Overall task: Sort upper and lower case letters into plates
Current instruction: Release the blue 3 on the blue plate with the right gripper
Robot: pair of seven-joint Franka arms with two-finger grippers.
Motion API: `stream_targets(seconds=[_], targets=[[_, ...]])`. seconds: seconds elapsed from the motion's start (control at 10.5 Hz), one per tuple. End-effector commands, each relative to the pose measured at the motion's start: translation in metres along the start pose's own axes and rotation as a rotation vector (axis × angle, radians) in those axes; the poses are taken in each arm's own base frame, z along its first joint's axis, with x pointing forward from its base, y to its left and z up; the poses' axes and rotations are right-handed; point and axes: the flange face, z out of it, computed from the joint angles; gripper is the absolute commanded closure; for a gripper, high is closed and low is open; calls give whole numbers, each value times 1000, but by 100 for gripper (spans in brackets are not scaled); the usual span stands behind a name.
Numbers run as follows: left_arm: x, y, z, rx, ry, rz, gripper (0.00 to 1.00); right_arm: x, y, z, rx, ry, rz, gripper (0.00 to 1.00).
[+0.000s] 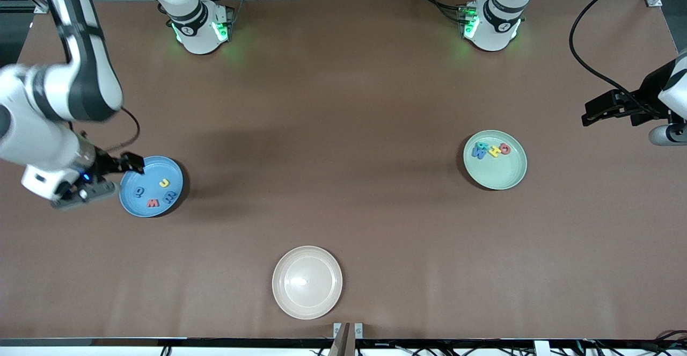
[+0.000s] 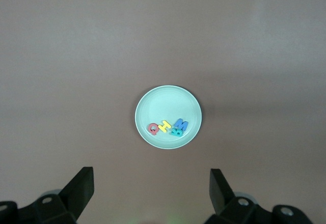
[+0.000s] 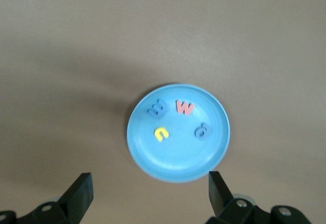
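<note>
Right end effector (image 1: 131, 164): open, fingers spread wide, nothing held, hanging over the rim of the sky blue plate at the right arm's end of the surface.
Sky blue plate (image 1: 151, 186): flat on the brown surface (image 1: 343, 130), toward the right arm's end; four small letters inside, none stacked.
Blue letter q (image 1: 139, 191): in the sky blue plate, apart from the other three.
Red letter w (image 1: 153, 203): in the sky blue plate, just beside the blue letter e.
Yellow letter c (image 1: 165, 183): in the sky blue plate, farther from the front camera than the red letter w.
Blue letter e (image 1: 169, 197): in the sky blue plate; exact shape hard to read.
Cream-white plate (image 1: 307, 282): bare, nearest the front camera, between the two coloured plates.
Pale mint green plate (image 1: 495, 160): toward the left arm's end; four letters clustered by its rim nearest the robots.
Clustered letters: blue W (image 1: 479, 152), teal letter (image 1: 483, 145), yellow H (image 1: 494, 151), red Q (image 1: 505, 149), close together in a short row.
Left end effector (image 1: 590, 114): open, empty, waiting in the air over the surface at its own end, clear of the mint plate.
</note>
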Motion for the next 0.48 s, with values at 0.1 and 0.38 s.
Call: stream_targets(seconds=[0.1,0.38], targets=[[-5,3,-5,-21,-6,14,0,-36,-24,-76,-8,68,24,0],[-5,4,-6,-19,-4,15,0,-35,-16,-145,41,118,160,0]])
